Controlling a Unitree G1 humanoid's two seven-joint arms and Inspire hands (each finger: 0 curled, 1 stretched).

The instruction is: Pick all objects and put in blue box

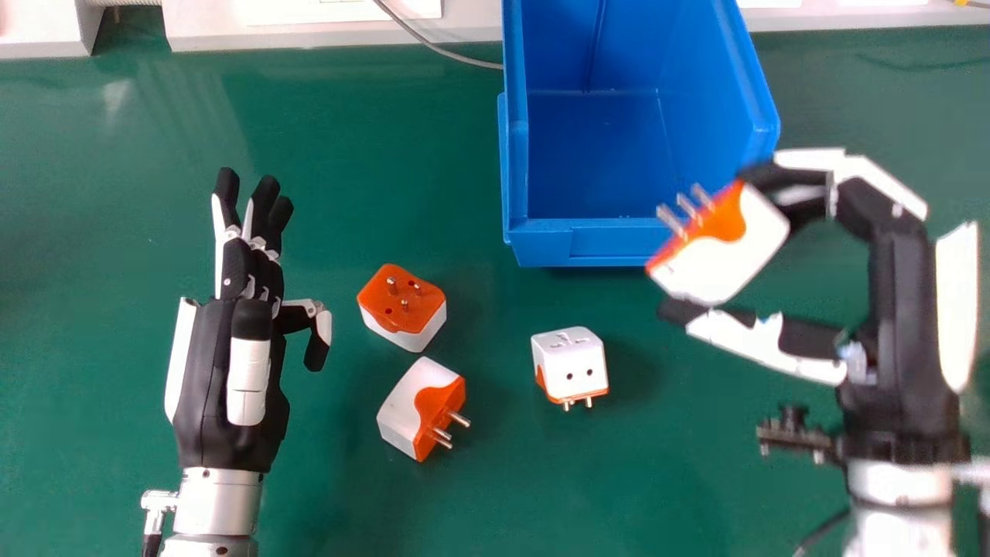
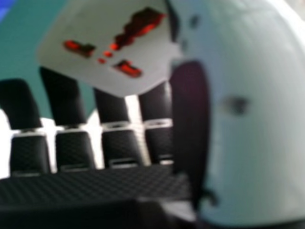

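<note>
My right hand [image 1: 889,309] pinches a white and orange plug adapter [image 1: 719,251] between fingers and thumb, just off the front right corner of the blue box [image 1: 611,244]. The adapter's pins point up and left, over the box's near edge. In the right hand view the adapter [image 2: 107,45] sits between the fingers and thumb of my right hand [image 2: 121,148]. On the table lie an adapter with its orange face up [image 1: 402,298], one tipped on its side [image 1: 421,410] and a white one [image 1: 570,363]. My left hand [image 1: 244,333] has its fingers straight, left of them.
The green table [image 1: 309,116] spreads around the adapters and the box. A grey cable [image 1: 437,48] runs along its back edge to the box. The box's interior floor shows bare.
</note>
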